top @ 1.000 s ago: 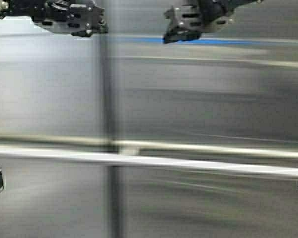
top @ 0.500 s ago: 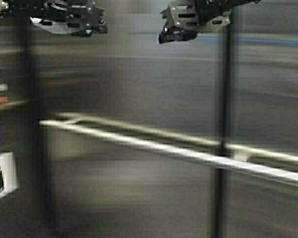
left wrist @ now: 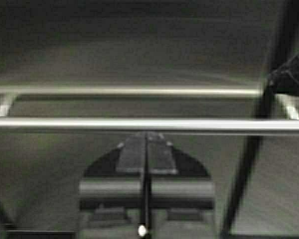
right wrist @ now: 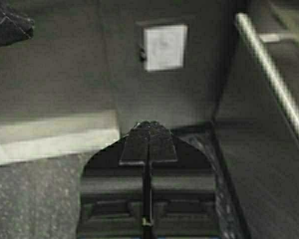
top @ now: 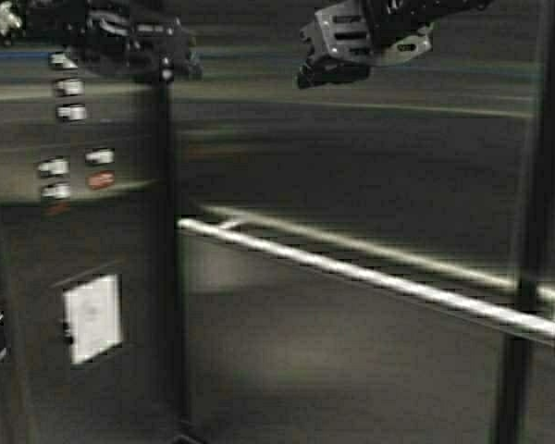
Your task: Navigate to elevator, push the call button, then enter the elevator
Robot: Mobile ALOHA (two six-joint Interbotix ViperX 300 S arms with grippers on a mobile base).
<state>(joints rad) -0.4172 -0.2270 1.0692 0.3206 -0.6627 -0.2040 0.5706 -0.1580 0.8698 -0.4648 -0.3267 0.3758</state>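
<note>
Robot has swung round inside the elevator (top: 351, 351) since a moment ago: the handrail (top: 370, 277) slid right and a button panel (top: 74, 166) came into view at left (blurry). Left claw (left wrist: 145, 149) and right claw (right wrist: 148, 142) both pinched closed, holding nothing, raised up top.

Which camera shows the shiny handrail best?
The left wrist view: the handrail runs straight across, near and unobstructed. The high view shows it slanting along the wall; the right wrist view catches only part at the side.
</note>
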